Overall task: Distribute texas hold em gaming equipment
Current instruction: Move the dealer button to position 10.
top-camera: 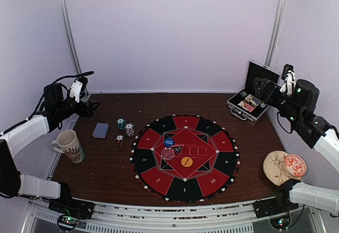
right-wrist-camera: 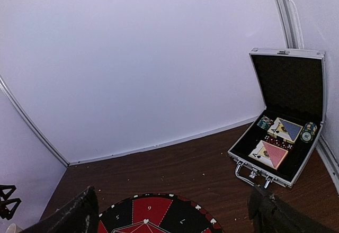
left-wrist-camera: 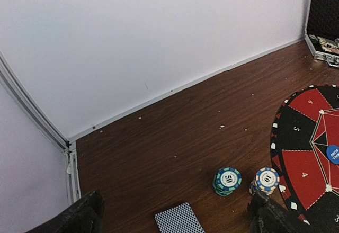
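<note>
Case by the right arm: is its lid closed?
No, the case has its lid standing upright and open, its black lining facing the right wrist camera.

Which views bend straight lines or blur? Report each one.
Right wrist: wall rail bows strongly, right fingers dark and blurred. Left wrist: corner rail curves, left fingers blurred, chip stacks sharp. Top external: even soft light, mat slightly soft, no glare.

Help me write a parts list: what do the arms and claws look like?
The left arm and right arm: white shells, black joints. The left claw and right claw: black, with white wrist pieces. A black cable loops over the left arm; green lights dot the right.
</note>
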You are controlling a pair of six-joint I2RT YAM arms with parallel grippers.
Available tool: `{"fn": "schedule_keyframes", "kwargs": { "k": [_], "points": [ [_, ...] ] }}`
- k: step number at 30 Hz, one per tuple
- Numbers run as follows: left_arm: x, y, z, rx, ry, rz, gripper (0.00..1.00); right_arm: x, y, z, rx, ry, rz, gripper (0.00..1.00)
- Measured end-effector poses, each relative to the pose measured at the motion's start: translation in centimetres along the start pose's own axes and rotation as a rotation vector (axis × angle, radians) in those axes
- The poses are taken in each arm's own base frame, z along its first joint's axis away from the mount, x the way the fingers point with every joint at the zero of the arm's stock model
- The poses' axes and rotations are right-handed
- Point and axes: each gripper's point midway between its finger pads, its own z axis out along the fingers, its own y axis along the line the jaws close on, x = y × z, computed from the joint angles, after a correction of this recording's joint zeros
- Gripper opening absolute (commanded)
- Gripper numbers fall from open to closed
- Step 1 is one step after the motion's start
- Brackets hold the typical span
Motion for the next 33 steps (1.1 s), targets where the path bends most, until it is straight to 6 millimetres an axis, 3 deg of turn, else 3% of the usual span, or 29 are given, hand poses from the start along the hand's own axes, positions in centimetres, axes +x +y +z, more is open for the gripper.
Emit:
{"fn": "schedule_keyframes", "kwargs": {
  "k": [8, 14, 19, 27, 33],
  "points": [
    [1.7, -1.8, 0.5, 0.044, -0.028, -0.031, 0.98, 2.6, 1.0, 0.9, -0.083, 0.097, 0.104, 1.00],
    [1.2, -2.3, 0.7, 0.066, -0.071, -0.045, 0.98, 6.5, 2.6, 3.5, -0.093, 0.247, 0.093, 1.00],
    [1.1, -2.5, 1.4, 0.086, -0.092, -0.059, 0.98, 12.6, 6.3, 6.4, -0.067, 0.437, -0.030, 1.00],
    [3.4, -2.7, 3.3, 0.112, -0.041, -0.103, 0.98, 21.6, 13.0, 9.8, -0.017, 0.631, -0.339, 1.00],
    [3.6, -2.7, 3.6, 0.112, -0.040, -0.111, 0.98, 28.7, 15.5, 10.0, -0.076, 0.764, -0.463, 1.00]
  ]
}}
